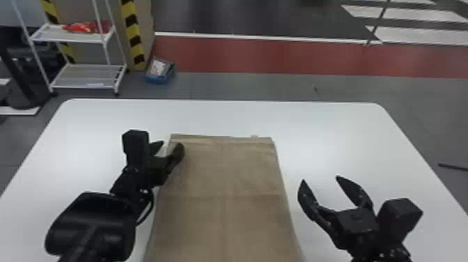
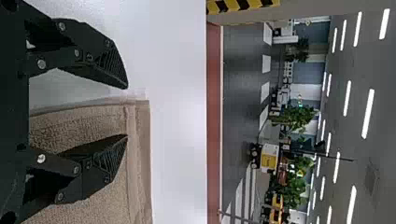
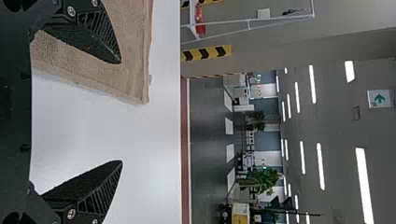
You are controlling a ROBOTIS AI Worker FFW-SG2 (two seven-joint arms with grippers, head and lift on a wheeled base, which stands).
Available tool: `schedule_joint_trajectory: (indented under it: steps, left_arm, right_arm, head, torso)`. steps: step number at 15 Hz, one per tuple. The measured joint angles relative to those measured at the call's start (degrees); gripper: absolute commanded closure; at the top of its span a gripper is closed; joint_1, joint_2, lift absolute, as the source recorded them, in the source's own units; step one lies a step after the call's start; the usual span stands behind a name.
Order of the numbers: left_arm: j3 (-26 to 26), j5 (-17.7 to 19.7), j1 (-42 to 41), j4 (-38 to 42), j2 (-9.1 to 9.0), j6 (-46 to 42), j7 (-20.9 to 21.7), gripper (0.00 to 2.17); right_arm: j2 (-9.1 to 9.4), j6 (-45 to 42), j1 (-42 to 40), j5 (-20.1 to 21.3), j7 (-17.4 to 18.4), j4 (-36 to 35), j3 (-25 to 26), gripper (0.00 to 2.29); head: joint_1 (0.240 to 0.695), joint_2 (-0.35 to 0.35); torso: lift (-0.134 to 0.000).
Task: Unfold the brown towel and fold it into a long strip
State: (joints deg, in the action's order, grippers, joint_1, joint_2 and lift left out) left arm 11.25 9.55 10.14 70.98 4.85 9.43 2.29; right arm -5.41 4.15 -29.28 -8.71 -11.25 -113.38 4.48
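Observation:
The brown towel [image 1: 223, 174] lies flat and smooth on the white table, longer front to back, with crossing crease lines; its near end runs past the head view's bottom edge. At its far left corner is my left gripper [image 1: 170, 148], fingers spread, one over the towel and one by its left edge. In the left wrist view the gripper [image 2: 127, 112] stands apart around the edge of the towel [image 2: 93, 128]. My right gripper [image 1: 322, 179] is open to the right of the towel. In the right wrist view, one finger of the gripper [image 3: 122, 112] overlaps the towel [image 3: 135, 56].
The white table [image 1: 330, 132] extends around the towel, with rounded far corners. Beyond it on the floor stand a white wire shelf [image 1: 83, 87] at the left and a blue box [image 1: 158, 78].

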Motion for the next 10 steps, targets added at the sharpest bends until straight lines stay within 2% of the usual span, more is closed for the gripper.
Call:
schedule_joint_trajectory:
  steps: [1,3,4,6,10]
  left_arm:
    - [0.0,0.0,0.0,0.0,0.0,0.0,0.0,0.42]
    - [0.1,-0.2,0.0,0.0,-0.01,0.0,0.5,0.74]
    - [0.1,-0.6,0.0,0.0,-0.04,0.0,0.5,0.76]
    - [0.1,-1.3,0.0,0.0,-0.15,0.0,0.5,1.01]
    - [0.2,-1.9,-0.5,0.3,-0.13,0.9,0.5,1.01]
  right_arm:
    - [-0.07,0.3,0.1,-0.1,0.0,0.0,0.0,0.12]
    - [-0.37,0.5,0.2,-0.4,0.0,0.0,0.0,0.12]
    - [-0.5,0.6,0.2,-0.6,0.0,0.0,0.0,0.12]
    - [-0.64,0.7,0.1,-0.8,0.0,-0.1,0.1,0.12]
    - [-0.95,1.2,-0.1,-1.1,0.0,-0.5,0.1,0.12]
  head:
    - [0.695,-0.089]
    - [0.695,-0.091]
    - [0.695,-0.093]
    - [0.695,-0.094]
    - [0.695,-0.095]
  torso:
    - [-0.114]
    - [-0.114]
    - [-0.114]
    - [-0.114]
    - [-0.114]
